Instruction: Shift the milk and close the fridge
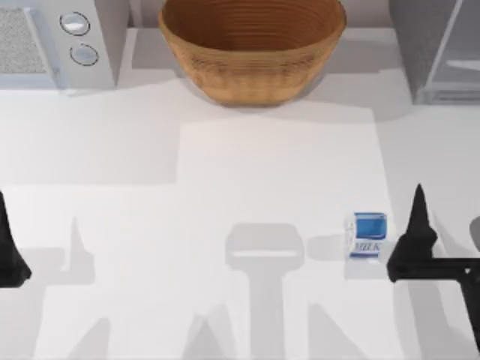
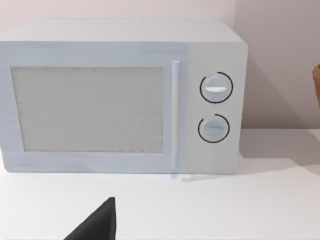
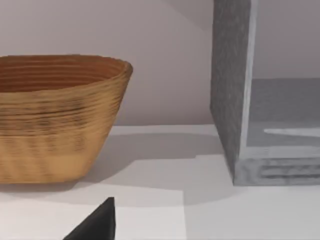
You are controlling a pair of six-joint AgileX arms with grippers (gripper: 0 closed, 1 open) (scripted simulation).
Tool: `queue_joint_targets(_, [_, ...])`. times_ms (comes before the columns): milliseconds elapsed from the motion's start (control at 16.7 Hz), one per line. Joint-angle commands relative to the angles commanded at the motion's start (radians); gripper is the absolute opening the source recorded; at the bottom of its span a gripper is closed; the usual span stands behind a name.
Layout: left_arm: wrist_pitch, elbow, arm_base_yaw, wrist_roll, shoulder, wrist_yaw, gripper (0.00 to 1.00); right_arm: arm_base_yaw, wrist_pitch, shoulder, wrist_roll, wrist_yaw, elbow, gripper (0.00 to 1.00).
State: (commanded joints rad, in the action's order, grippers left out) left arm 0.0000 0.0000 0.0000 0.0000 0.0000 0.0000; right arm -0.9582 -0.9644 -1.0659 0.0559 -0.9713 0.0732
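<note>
Top view | milk (image 1: 367, 235) upright | "MILK" side faces near edge

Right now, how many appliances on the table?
2. The microwave sits at the table's far left corner; the fridge stands at the far right corner. The basket sits between them; parts beyond the frame may hide more.

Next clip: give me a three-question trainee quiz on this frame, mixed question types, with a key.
1. True or false: the milk lies inside the basket.
2. Which gripper is nearer the milk: A) left gripper B) right gripper?
3. Fill in: the appliance with two round knobs at the table's far left is the ____.

Key: 1 false, it stands on the table; 2 B; 3 microwave.
</note>
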Motion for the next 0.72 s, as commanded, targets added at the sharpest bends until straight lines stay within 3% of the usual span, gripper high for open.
queue_joint_targets(720, [0.000, 0.000, 0.000, 0.000, 0.000, 0.000, 1.00, -0.057, -0.671, -1.021, 0.119, -0.073, 0.160, 1.00])
